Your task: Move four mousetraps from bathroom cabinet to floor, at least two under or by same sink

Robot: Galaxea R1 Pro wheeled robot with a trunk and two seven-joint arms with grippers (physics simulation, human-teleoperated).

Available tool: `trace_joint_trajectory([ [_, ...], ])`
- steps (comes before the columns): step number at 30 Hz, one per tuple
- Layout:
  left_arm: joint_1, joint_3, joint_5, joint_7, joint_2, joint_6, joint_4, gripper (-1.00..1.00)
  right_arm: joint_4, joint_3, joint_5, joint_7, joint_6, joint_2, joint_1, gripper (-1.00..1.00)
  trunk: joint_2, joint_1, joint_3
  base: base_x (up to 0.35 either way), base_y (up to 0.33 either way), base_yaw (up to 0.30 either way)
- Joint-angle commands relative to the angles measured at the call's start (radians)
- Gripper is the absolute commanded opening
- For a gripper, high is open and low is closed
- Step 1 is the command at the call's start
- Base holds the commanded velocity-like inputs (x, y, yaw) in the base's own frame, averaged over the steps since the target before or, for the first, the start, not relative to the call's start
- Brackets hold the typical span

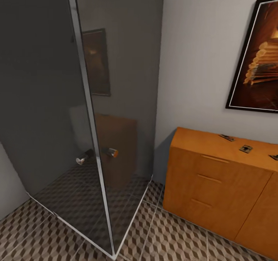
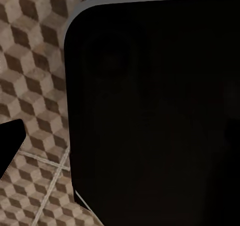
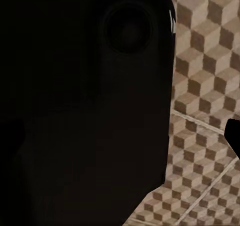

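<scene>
The orange-brown cabinet (image 1: 216,176) stands against the grey wall at the right of the head view, its bar-handled drawers shut. Three small flat dark mousetraps lie on its smooth top: one towards the back (image 1: 226,137), one in the middle (image 1: 246,149) and one cut off by the picture's right edge (image 1: 275,157). The cube-patterned bathroom floor (image 1: 173,238) runs in front of the cabinet. Each wrist view looks down on this floor (image 2: 30,60) (image 3: 205,136) past a large black part of the robot. A dark tip (image 2: 9,146) (image 3: 233,136) pokes in at each picture's edge. The sink is out of view.
A tall smoked-glass shower enclosure (image 1: 77,110) with a metal corner post (image 1: 94,137) and chrome knobs (image 1: 112,152) fills the left and centre. A framed picture (image 1: 258,56) hangs above the cabinet. Open tiled floor lies between the enclosure's base and the cabinet.
</scene>
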Motion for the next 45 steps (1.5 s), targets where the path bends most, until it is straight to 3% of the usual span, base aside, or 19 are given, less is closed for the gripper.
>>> trace_joint_trajectory([
  [1,0.000,0.001,0.000,0.000,0.000,-0.003,0.000,1.00,0.000,0.000,-0.001,-0.001,-0.002,0.000,0.000,1.00,0.000,0.000,-0.001,0.000,0.000,-0.248],
  [30,0.000,0.002,0.003,0.000,0.000,-0.003,0.000,1.00,0.000,-0.001,-0.001,-0.001,-0.003,0.000,0.000,1.00,0.000,0.000,-0.001,0.000,0.000,-0.248],
  [45,0.000,0.000,0.070,0.000,0.002,-0.003,0.000,1.00,0.000,-0.001,-0.001,-0.001,-0.003,0.000,0.000,1.00,0.000,0.000,-0.001,0.000,0.000,-0.248],
])
